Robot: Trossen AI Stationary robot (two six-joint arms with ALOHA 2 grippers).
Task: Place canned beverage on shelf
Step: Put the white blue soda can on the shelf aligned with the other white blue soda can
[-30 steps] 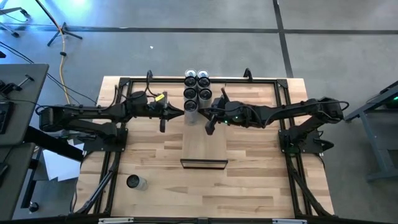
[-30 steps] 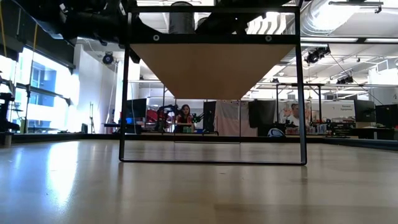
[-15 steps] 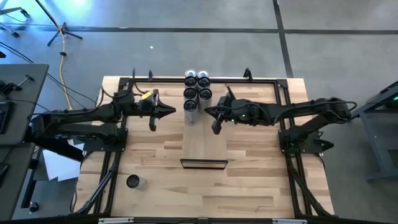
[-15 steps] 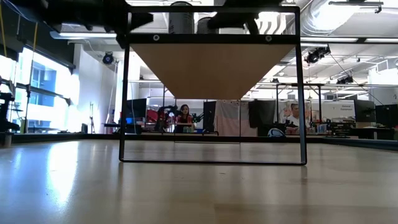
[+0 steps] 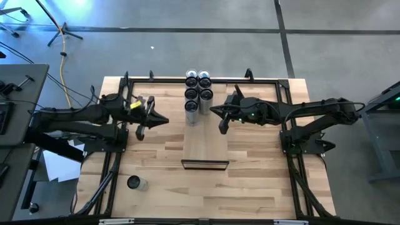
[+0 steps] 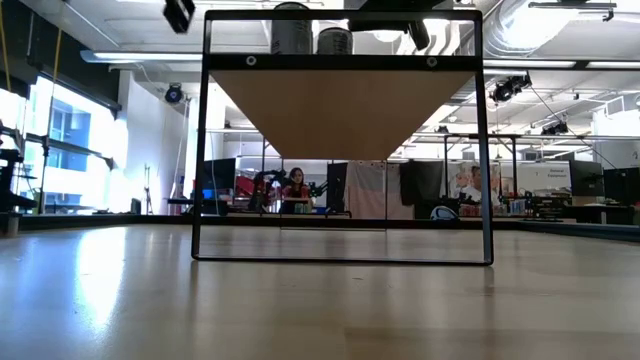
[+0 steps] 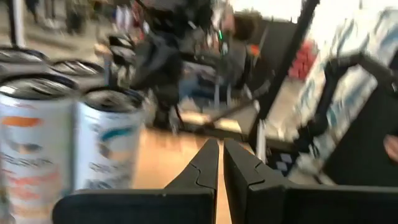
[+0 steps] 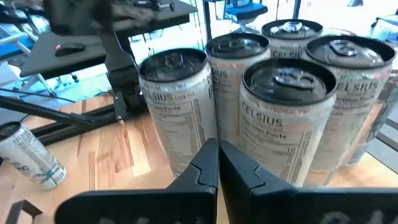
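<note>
L claw (image 5: pixel 164 120) backed off shelf (image 5: pixel 204 147), both clenched empty; R wrist shows cans' (image 8: pixel 283 112) labels.

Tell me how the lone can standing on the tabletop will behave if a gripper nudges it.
The lone can stands upright on the butcher-block tabletop, so it will probably slide or tip over rather than roll. Its smooth printed wall looks slippery. If it is empty, it would be light and dent easily; that cannot be told.
</note>
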